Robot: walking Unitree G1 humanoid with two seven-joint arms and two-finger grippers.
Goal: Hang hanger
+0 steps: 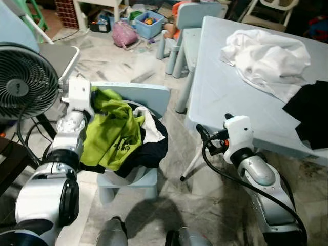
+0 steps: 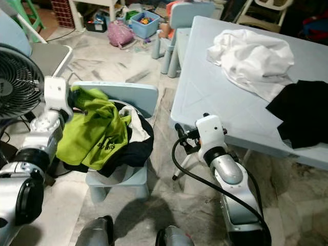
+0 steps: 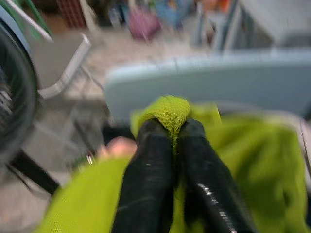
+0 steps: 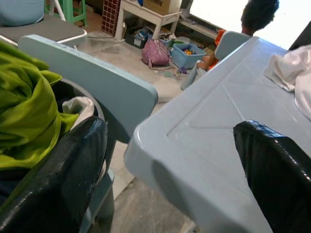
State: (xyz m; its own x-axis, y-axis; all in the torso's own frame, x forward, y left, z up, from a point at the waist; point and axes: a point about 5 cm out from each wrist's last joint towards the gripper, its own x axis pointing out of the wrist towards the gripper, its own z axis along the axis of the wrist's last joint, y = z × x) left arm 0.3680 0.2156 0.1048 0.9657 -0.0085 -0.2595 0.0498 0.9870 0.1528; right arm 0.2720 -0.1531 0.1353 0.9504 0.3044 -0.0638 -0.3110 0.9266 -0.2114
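Left hand (image 3: 176, 145) pinched tight on a fold of the green shirt (image 1: 110, 136), fingers (image 3: 146, 184) closed with cloth bunched up between the tips; wrist view is blurred. Shirt lies on top of a heap of clothes in a basket (image 1: 134, 177) on a small pale-blue chair (image 1: 143, 95), at 10 o'clock from the robot in the head views; dark garment (image 1: 151, 151) and a white one (image 1: 152, 128) under and beside it. Can't make out a hanger in the heap. Right hand (image 4: 170, 165) wide open, holding nothing, fingers (image 4: 63, 174) spread either side of the near corner of the table (image 1: 220, 97), just short of the edge; right arm (image 1: 256, 174) at 2 o'clock, below the table rim. On the table: crumpled white cloth (image 1: 266, 59) at 1 o'clock, black cloth (image 1: 310, 113) just beside it toward 2 o'clock, touching at the edge. Fan (image 1: 23, 82) at 9 o'clock, just beside the left arm (image 1: 66, 138). Far end of floor, 12 o'clock: pink bag (image 1: 124, 33), blue bin of toys (image 1: 148, 23), second pale-blue chair (image 1: 197, 25) pushed against the left side of the table.
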